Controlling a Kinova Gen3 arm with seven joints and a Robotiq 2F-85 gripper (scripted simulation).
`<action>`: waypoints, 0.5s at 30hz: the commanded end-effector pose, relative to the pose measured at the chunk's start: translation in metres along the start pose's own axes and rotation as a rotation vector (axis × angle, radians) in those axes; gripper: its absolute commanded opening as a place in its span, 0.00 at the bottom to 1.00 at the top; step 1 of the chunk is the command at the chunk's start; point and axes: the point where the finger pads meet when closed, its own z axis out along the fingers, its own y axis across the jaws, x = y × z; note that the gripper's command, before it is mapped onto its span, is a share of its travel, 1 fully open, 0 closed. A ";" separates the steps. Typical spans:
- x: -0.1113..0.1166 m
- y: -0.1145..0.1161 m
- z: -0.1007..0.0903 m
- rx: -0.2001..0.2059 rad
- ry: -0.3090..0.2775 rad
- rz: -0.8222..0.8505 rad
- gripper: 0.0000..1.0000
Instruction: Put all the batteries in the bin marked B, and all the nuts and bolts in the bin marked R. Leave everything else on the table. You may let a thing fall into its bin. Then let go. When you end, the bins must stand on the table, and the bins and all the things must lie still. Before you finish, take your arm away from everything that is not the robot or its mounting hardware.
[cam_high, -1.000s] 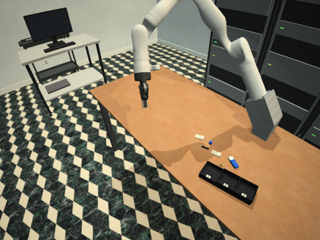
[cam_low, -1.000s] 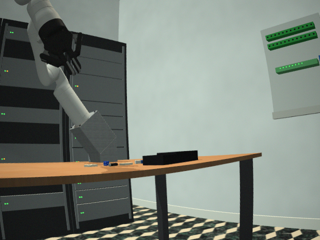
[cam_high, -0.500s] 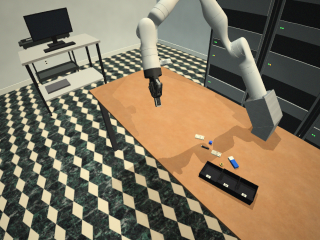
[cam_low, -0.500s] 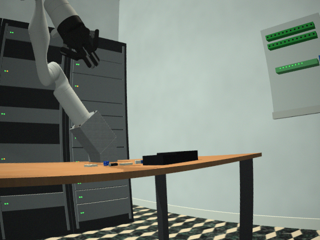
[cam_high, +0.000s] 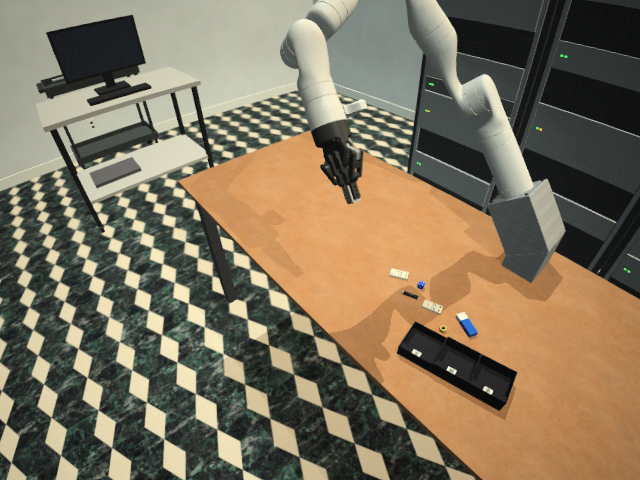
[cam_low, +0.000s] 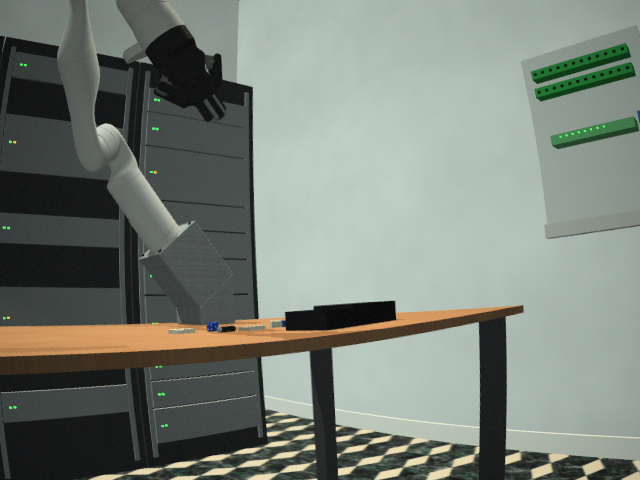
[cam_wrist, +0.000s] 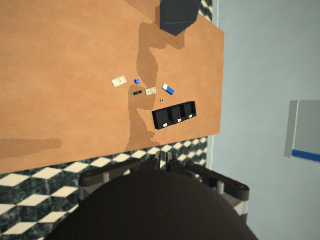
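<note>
The pincer, nearly closed on nothing, hangs high, presumably to clear the bins toward five o'clock in the top view.

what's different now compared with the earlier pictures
The black two-finger gripper has swung rightward in the top and exterior views, still high above the brown wooden table. Nothing was taken hold of or let go. The black three-compartment tray and the small things beside it stayed put.
</note>
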 end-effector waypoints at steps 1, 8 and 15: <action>0.006 0.018 -0.002 -0.019 0.021 -0.039 0.09; 0.030 0.052 -0.004 -0.051 0.077 -0.115 0.09; 0.059 0.085 0.001 -0.025 0.126 -0.132 0.09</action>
